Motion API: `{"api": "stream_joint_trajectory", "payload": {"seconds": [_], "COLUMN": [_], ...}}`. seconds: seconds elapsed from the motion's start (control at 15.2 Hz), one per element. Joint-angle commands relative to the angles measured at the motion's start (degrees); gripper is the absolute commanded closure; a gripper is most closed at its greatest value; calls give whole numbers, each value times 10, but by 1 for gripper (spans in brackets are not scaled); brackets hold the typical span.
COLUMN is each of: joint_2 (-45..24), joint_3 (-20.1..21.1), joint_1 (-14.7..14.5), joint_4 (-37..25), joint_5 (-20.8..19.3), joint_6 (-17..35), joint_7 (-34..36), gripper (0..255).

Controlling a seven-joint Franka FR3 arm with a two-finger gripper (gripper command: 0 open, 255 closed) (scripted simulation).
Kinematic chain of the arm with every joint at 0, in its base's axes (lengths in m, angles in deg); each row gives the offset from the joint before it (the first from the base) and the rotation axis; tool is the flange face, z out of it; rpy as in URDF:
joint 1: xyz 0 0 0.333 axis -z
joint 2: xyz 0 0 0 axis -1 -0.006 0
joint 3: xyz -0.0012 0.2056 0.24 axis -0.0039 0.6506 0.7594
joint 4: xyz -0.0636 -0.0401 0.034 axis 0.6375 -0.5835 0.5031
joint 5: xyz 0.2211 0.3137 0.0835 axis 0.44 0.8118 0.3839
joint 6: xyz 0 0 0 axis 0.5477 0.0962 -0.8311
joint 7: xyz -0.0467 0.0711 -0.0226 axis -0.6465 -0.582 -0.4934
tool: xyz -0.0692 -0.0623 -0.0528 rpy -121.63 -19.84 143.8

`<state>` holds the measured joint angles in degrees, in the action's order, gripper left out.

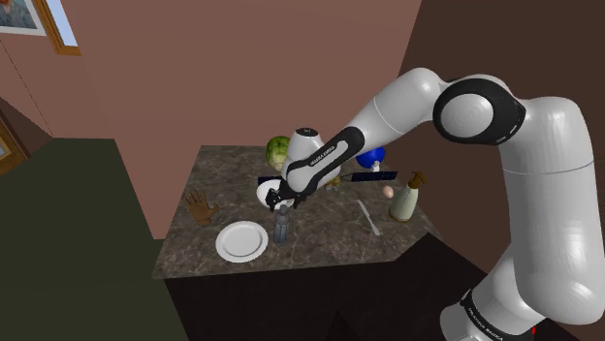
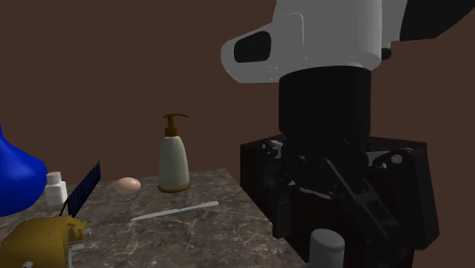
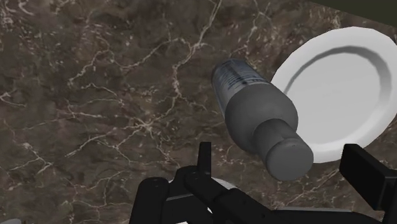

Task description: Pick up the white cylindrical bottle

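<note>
Just beside the plate (image 1: pixel 241 241), off its rim on the shoulder view's right, the gripper (image 1: pixel 279 201) hangs low over the desk (image 1: pixel 320 247), pointing down. Its fingers (image 3: pixel 203 160) stand apart, open, with nothing clasped.

The bottle (image 1: pixel 281 229) stands upright on the dark marbled desk directly under the gripper, close by the plate's rim. In the wrist view the bottle has a grey cylindrical body, a pale label band and a narrower grey cap. The cap sits between the two fingers, and neither touches it.

A wooden hand model (image 1: pixel 200 208) stands near the plate, up and to the shoulder view's left of it.

Well apart from the plate, toward the shoulder view's right, are:
- a pale knife (image 1: pixel 366 218) lying flat
- an egg (image 1: pixel 390 192)
- a cream pump dispenser (image 1: pixel 405 200) standing upright

A green melon (image 1: pixel 277 150) lies at the desk's far side from the plate, partly behind the arm.
</note>
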<state>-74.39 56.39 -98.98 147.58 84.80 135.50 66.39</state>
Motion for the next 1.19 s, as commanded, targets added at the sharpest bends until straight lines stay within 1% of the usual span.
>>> {"api": "stream_joint_trajectory", "payload": {"seconds": [0.0, 0.07, 0.66, 1.12], "joint_2": [-7, -8, -7, 37], "joint_3": [0, 0, 0, 2], "joint_1": [0, 0, 0, 2], "joint_4": [-3, -3, -3, 4], "joint_5": [0, 0, 0, 2], "joint_6": [5, 5, 4, -33], "joint_7": [0, 0, 0, 1], "gripper": [0, 255, 255, 255]}}
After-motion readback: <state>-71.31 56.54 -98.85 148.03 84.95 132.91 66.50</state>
